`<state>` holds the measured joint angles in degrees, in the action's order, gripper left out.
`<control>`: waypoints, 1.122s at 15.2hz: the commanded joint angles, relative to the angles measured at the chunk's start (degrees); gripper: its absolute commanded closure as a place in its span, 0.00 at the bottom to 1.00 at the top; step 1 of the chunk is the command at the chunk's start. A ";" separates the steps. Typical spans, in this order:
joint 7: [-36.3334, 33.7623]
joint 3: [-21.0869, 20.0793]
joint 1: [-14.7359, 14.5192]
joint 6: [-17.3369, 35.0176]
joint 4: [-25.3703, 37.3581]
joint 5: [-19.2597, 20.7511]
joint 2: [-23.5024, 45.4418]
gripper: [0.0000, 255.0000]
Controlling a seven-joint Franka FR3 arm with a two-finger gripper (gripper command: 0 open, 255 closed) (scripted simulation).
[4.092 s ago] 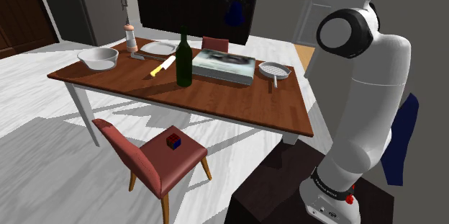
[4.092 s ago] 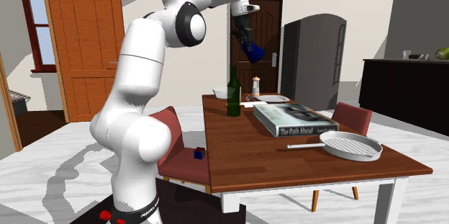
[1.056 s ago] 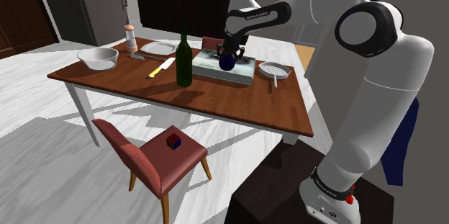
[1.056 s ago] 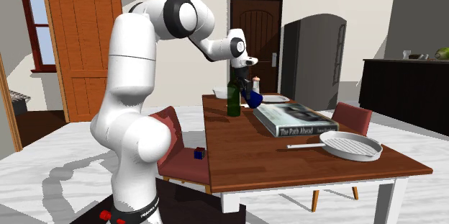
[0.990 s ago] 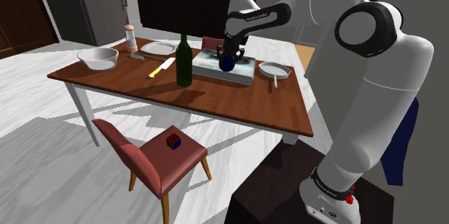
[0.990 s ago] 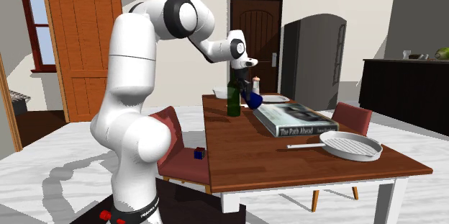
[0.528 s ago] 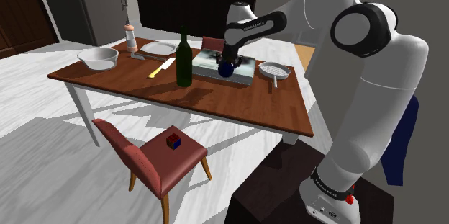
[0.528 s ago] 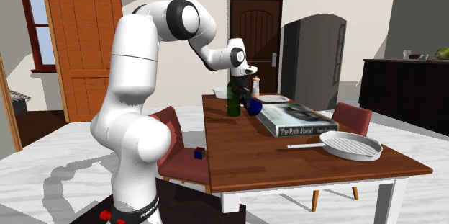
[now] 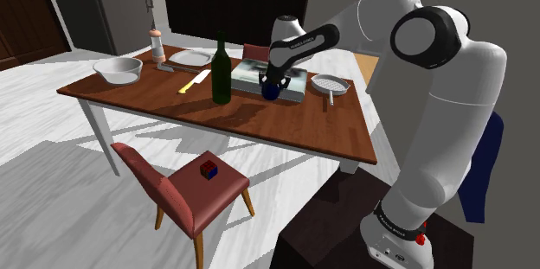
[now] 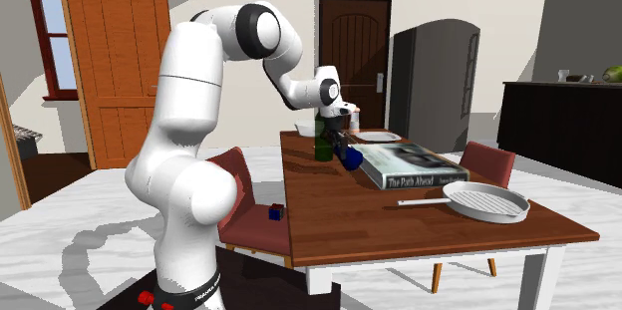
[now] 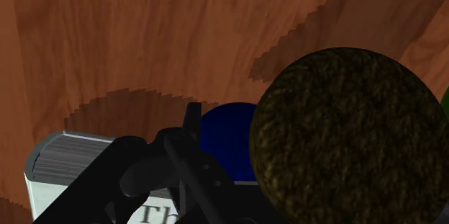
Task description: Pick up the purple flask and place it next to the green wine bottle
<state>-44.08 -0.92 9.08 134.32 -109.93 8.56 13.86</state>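
The flask [image 9: 271, 92] is dark blue with a round brown cork [image 11: 352, 129]. My gripper [image 9: 273, 82] is shut on it, low over the brown table [image 9: 286, 124], by the near edge of a grey book [image 9: 281, 75]. The green wine bottle [image 9: 221, 73] stands upright a short way toward the shoulder view's left. In the second exterior view the flask [image 10: 352, 156] hangs under the gripper [image 10: 345, 146], just right of the bottle [image 10: 322, 137]. I cannot tell whether the flask touches the table. In the wrist view its blue body [image 11: 227, 140] shows between black finger parts.
On the table are a frying pan [image 9: 330, 84], a white bowl [image 9: 118, 70], a plate [image 9: 191, 57], a knife [image 9: 196, 80] and a shaker [image 9: 157, 47]. A red chair [image 9: 186, 191] with a small cube [image 9: 208, 169] stands in front. Another chair [image 10: 485, 163] is beyond.
The arm has come down with the flask, from high over the book to low over the table beside it, nearer the bottle. The gripper has stayed shut on the flask.
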 commanded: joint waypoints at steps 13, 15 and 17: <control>-1.22 0.29 -0.06 6.52 -2.71 1.02 3.78 1.00; -1.22 0.28 -0.05 6.52 -2.71 1.03 3.78 1.00; -1.22 0.27 -0.03 6.52 -2.71 1.03 3.78 1.00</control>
<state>-45.41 -0.85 8.83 140.78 -112.29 9.57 17.40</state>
